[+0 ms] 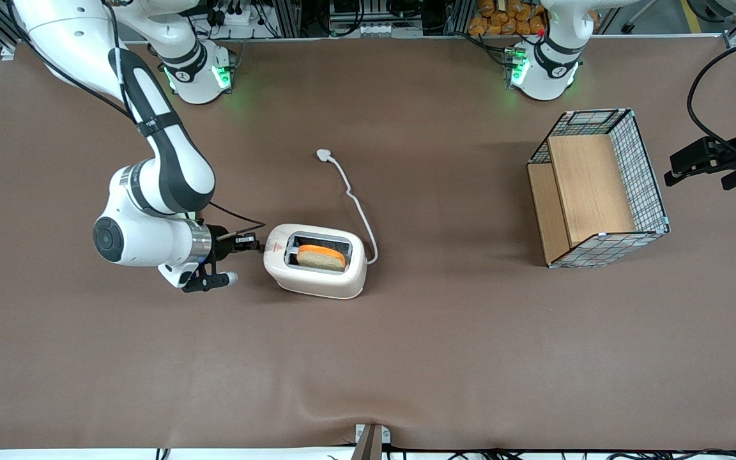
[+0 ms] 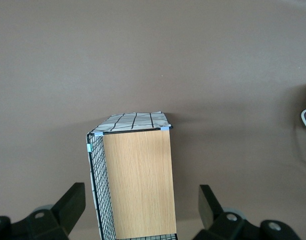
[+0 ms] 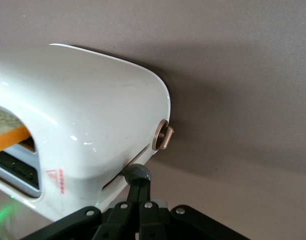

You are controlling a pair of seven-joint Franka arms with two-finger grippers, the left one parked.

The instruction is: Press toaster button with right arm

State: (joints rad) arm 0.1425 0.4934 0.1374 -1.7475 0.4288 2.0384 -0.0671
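the cream-white toaster (image 1: 315, 260) sits on the brown table (image 1: 406, 358) a little left of centre in the front view, a slice of orange-topped bread (image 1: 321, 257) standing in its dark top slot. its white cord (image 1: 358, 211) curls up the frame to a white plug (image 1: 324, 154) lying on the table, farther from the front camera.

the right arm (image 1: 151, 191) reaches down from the upper left of the front view, and its gripper (image 1: 250, 243) points steeply down at the toaster's short end at the working arm's end of the table. in the right wrist view the black fingers (image 3: 138, 210) are drawn together, holding nothing, their tips touching the toaster button (image 3: 137, 173), a small grey knob at the slit in that short end. a tan round dial (image 3: 162, 136) sticks out of the same end just beside it.

a wire-mesh basket (image 1: 646, 172) with wooden shelves stands well apart toward the parked arm's end of the table, at the right of the front view.
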